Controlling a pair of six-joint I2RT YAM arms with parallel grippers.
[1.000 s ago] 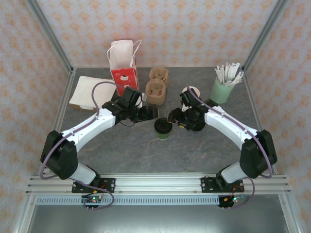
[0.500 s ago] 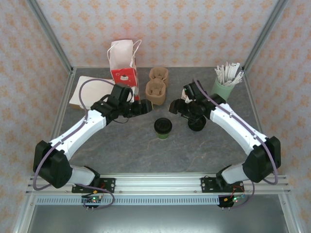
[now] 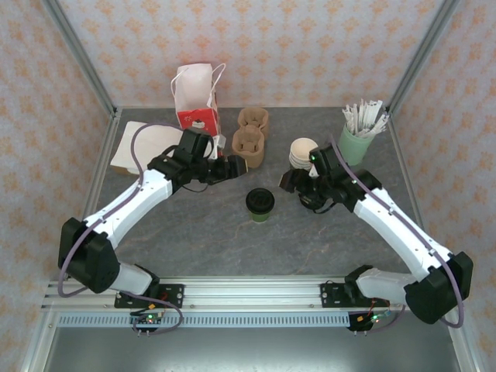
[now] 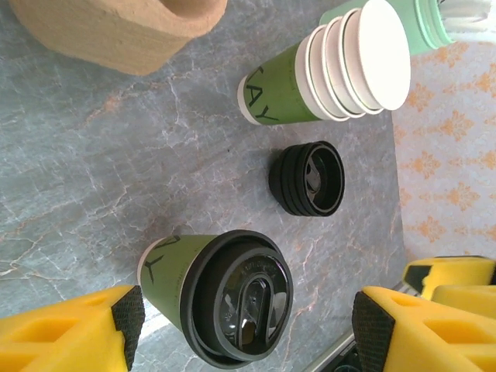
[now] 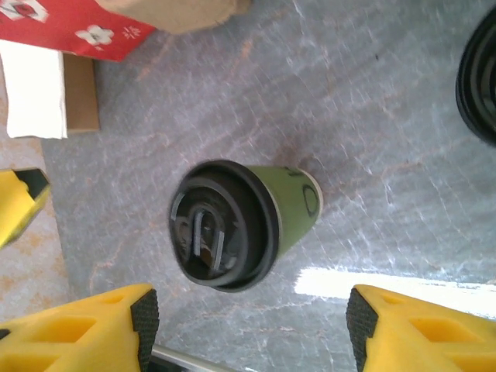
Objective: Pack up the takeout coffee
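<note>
One takeout coffee [image 3: 260, 204], a dark green cup with a black lid, stands upright in the middle of the table. My left gripper [image 3: 236, 166] hangs open up and to its left, near the brown carrier [image 3: 249, 139]. In the left wrist view the cup [image 4: 174, 267] sits between and beyond the open gripper [image 4: 248, 325], untouched. My right gripper [image 3: 294, 183] is open to the cup's right. The right wrist view shows the cup [image 5: 232, 221] ahead of the open gripper [image 5: 252, 322], with clear gaps to both pads.
A stack of upright green cups [image 3: 302, 152] and a stack of black lids [image 4: 308, 178] stand right of the coffee. A red-and-white bag [image 3: 197, 101], napkins [image 3: 139, 144] and a mint cup of sticks [image 3: 356, 138] line the back.
Both grippers have drawn back from the lidded cup: the left up toward the carrier, the right off to the right, uncovering the cup stack. The cup stays put.
</note>
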